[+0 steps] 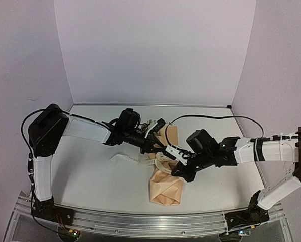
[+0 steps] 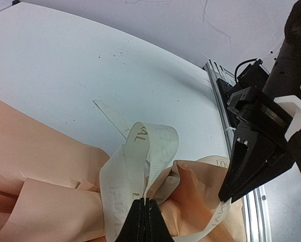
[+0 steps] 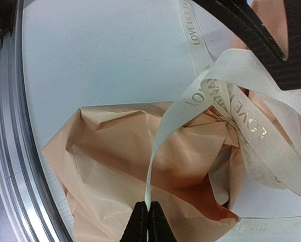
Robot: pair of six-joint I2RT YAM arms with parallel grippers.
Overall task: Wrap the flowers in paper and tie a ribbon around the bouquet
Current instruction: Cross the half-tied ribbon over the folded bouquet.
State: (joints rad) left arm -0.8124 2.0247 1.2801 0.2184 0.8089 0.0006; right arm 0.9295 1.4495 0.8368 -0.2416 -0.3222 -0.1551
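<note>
The bouquet lies mid-table, its tan paper [image 1: 166, 189] crumpled in a cone with the narrow end toward the rail. Flowers [image 1: 150, 122] barely peek out at the far end, behind the left arm. The cream ribbon [image 2: 140, 151] is looped around the paper's waist, with a tail [image 1: 124, 158] trailing left on the table. My left gripper [image 2: 144, 201] is shut on a ribbon loop just above the paper. My right gripper [image 3: 148, 205] is shut on a thin ribbon strand [image 3: 163, 136] that runs up to the knot area. Both grippers meet over the bouquet [image 1: 165, 156].
An aluminium rail [image 1: 150, 222] runs along the near table edge, close to the paper's narrow end. White walls enclose the table on three sides. The left gripper's black fingers [image 3: 261, 35] cross the top right of the right wrist view.
</note>
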